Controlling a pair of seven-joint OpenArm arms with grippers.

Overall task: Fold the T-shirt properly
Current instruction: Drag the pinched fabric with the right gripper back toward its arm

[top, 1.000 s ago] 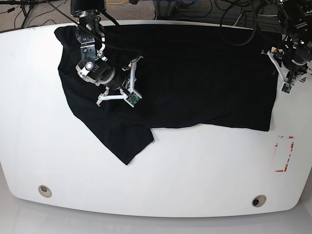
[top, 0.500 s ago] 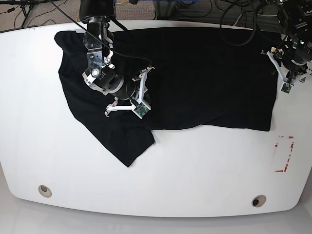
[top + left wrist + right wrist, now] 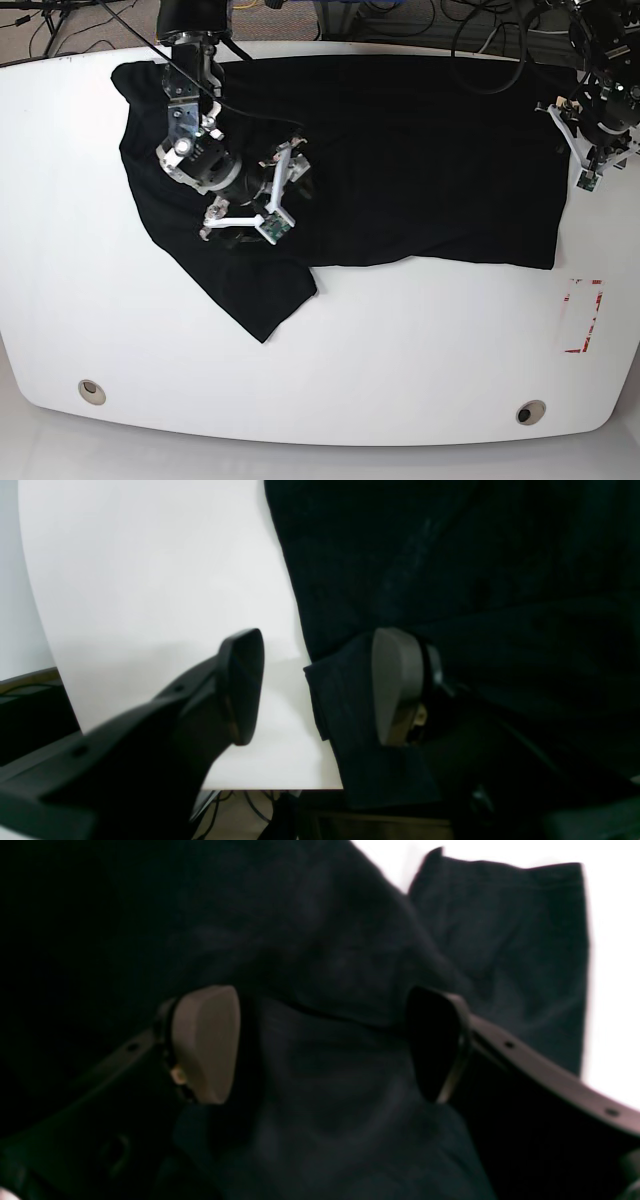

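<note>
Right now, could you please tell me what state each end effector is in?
Left end effector: open, above the edge of the T-shirt, nothing between its pads.
Right end effector: open over the T-shirt, holding nothing.

Lab, white table (image 3: pixel 330 340), tangled cables (image 3: pixel 480 40)

Front half of table (image 3: pixel 400 350) bare, free passage. T-shirt (image 3: pixel 420 150) covers back half; right arm (image 3: pixel 190 120) over its left part, left gripper (image 3: pixel 585 150) at far edge.
</note>
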